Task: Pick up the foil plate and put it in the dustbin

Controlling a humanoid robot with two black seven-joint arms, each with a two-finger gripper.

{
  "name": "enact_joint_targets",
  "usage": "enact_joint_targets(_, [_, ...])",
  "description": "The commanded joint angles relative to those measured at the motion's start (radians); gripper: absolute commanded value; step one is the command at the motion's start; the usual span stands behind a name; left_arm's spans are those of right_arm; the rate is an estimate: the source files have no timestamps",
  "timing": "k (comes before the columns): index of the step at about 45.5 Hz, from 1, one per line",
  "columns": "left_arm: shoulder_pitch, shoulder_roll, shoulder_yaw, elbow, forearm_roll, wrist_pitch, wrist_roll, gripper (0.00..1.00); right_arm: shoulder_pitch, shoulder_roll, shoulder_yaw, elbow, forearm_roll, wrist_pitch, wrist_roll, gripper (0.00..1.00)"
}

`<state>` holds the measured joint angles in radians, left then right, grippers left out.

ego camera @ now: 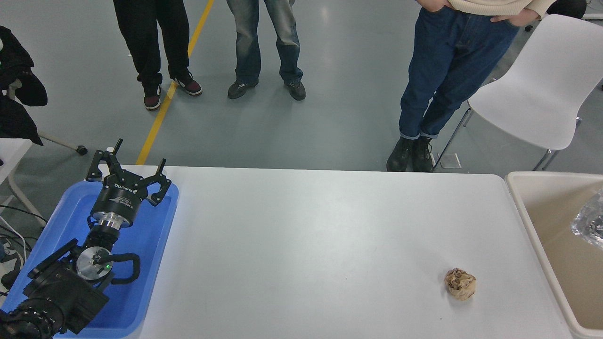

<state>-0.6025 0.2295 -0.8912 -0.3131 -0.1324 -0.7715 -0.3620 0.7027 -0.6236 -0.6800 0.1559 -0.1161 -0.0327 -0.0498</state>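
held over the dustbin [541, 221] at the right edge, in the right gripper: the foil plate [590, 225]. parked over the blue tray [155, 245] at lower left, left gripper [134, 162], jaws spread apart. resting on the white surface [306, 245] near the bin, a crumpled brown paper ball [460, 284].

This looks like a robotics lab or test hall set up inside an industrial building. The floor [339, 70] is smooth grey coated concrete with a yellow lane line [172, 89] painted across it, as in a workshop or warehouse. A plain white counter [306, 245] stands on it, with a blue plastic tray [150, 263] at its left and a beige bin [532, 221] at its right. Three people [443, 75] stand watching at the far side, near a white plastic chair [537, 89]. Loose cables [14, 221] trail at the left edge.
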Motion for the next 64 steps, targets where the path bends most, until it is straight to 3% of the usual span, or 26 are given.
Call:
enact_joint_targets(1, [0.000, 0.001, 0.000, 0.000, 0.001, 0.000, 0.000, 1.00, -0.058, 0.028, 0.046, -0.045, 0.004, -0.044, -0.015, 0.00])
enact_joint_targets(15, [0.000, 0.001, 0.000, 0.000, 0.001, 0.000, 0.000, 1.00, -0.058, 0.028, 0.065, -0.044, 0.006, -0.046, -0.013, 0.00])
enact_joint_targets(16, [0.000, 0.001, 0.000, 0.000, 0.001, 0.000, 0.000, 1.00, -0.058, 0.028, 0.065, -0.044, 0.006, -0.047, -0.012, 0.04])
enact_joint_targets(18, [0.000, 0.001, 0.000, 0.000, -0.001, 0.000, 0.000, 1.00, -0.058, 0.027, 0.065, -0.045, 0.001, -0.056, -0.012, 0.35])
enact_joint_targets(20, [0.000, 0.001, 0.000, 0.000, 0.001, 0.000, 0.000, 1.00, -0.058, 0.027, 0.065, -0.047, 0.004, -0.084, -0.012, 0.59])
enact_joint_targets(23, [0.000, 0.001, 0.000, 0.000, -0.001, 0.000, 0.000, 1.00, -0.060, 0.028, 0.069, -0.044, 0.006, -0.139, -0.012, 0.73])
enact_joint_targets(27, [0.001, 0.001, 0.000, 0.000, 0.001, 0.000, 0.000, 1.00, -0.066, 0.030, 0.086, -0.042, 0.006, -0.173, -0.012, 0.78])
enact_joint_targets(48, [0.000, 0.001, 0.000, 0.000, 0.001, 0.000, 0.000, 1.00, -0.046, 0.012, 0.138, 0.022, -0.004, -0.177, -0.010, 0.85])
enact_joint_targets(56, [0.000, -0.001, 0.000, -0.001, 0.001, 0.000, 0.000, 1.00, 0.012, -0.082, 0.142, 0.169, -0.011, -0.177, -0.010, 0.88])
enact_joint_targets(64, [-0.002, -0.001, 0.000, -0.001, 0.001, 0.000, 0.002, 1.00, 0.127, -0.205, 0.131, 0.453, -0.086, -0.170, -0.010, 1.00])
